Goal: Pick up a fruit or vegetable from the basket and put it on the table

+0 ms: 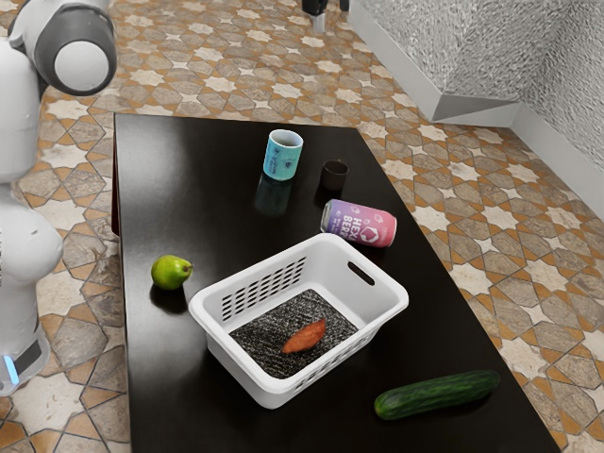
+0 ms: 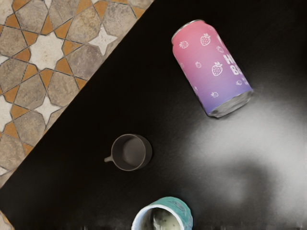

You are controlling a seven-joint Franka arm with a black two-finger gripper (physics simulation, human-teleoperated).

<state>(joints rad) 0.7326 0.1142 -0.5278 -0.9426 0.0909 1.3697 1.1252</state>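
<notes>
My fingers (image 1: 319, 21) stood wide; one sweet potato (image 1: 305, 337) lay lower, well apart. One each: basket (image 1: 243, 371), pear (image 1: 170, 273), cucumber (image 1: 436, 394), can (image 1: 359, 224), cup (image 1: 282, 157), mug (image 1: 334, 176).

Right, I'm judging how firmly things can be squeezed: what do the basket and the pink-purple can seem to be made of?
The white rectangular basket looks like smooth, semi-matt plastic: its walls have moulded slots and a rounded rim. The pink-to-purple printed can looks like thin metal, probably aluminium, with a satin printed side and a bare silvery rim and end.
</notes>
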